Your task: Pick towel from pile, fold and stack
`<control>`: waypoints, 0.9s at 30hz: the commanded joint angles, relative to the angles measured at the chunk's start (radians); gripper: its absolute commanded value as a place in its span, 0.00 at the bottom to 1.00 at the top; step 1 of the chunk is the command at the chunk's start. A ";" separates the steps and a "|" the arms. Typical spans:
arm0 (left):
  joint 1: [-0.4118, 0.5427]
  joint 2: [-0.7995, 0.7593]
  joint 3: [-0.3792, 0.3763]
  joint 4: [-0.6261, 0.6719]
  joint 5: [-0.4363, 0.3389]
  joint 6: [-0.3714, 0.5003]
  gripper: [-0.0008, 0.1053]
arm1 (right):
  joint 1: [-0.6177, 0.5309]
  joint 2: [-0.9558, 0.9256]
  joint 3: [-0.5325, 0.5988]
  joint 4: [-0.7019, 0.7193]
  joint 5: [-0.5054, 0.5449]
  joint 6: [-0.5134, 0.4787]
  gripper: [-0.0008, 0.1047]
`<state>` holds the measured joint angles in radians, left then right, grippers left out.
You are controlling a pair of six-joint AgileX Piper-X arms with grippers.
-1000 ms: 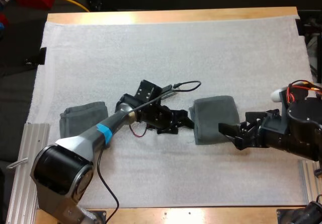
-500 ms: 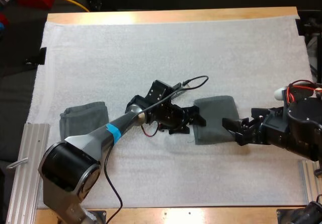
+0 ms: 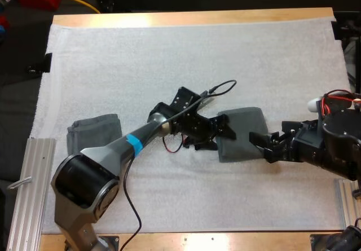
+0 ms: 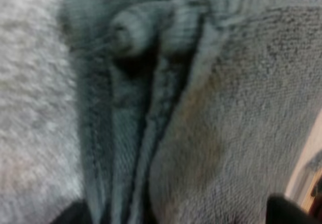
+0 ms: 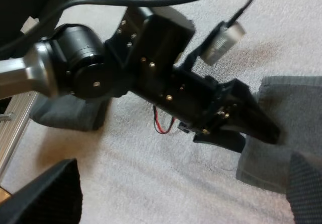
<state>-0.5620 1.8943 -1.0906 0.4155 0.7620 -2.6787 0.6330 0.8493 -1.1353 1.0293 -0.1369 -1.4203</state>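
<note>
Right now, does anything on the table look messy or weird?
Only a little: the middle towel is bunched at one edge, layers ridged up around a rolled lump. The other towel lies tidy. Nothing spilled or broken.

Folded towel (image 3: 242, 131) on the mat (image 3: 169, 53) right of centre, left gripper (image 3: 221, 139) at its left edge, right gripper (image 3: 260, 145) at its right, second towel (image 3: 95, 132) far left.

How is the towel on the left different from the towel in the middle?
The left towel lies alone near the edge of the white mat. The middle towel has the open left gripper at one edge and the open right gripper at the opposite edge. Both towels look about as deep as wide. Both are dark grey-green and folded.
</note>
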 commanded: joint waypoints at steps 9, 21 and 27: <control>-0.039 0.070 -0.126 0.120 0.040 -0.014 0.63 | -0.002 -0.018 -0.007 0.000 0.000 0.009 0.77; -0.060 0.097 -0.158 0.089 0.084 -0.086 0.57 | -0.002 -0.033 -0.007 0.000 0.000 0.009 0.77; -0.062 0.106 -0.171 0.089 0.090 -0.107 0.23 | -0.002 -0.033 -0.007 0.000 0.000 0.009 0.77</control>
<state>-0.6179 2.0050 -1.2515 0.5107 0.8420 -2.7756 0.6330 0.8213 -1.1353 1.0293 -0.1369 -1.4133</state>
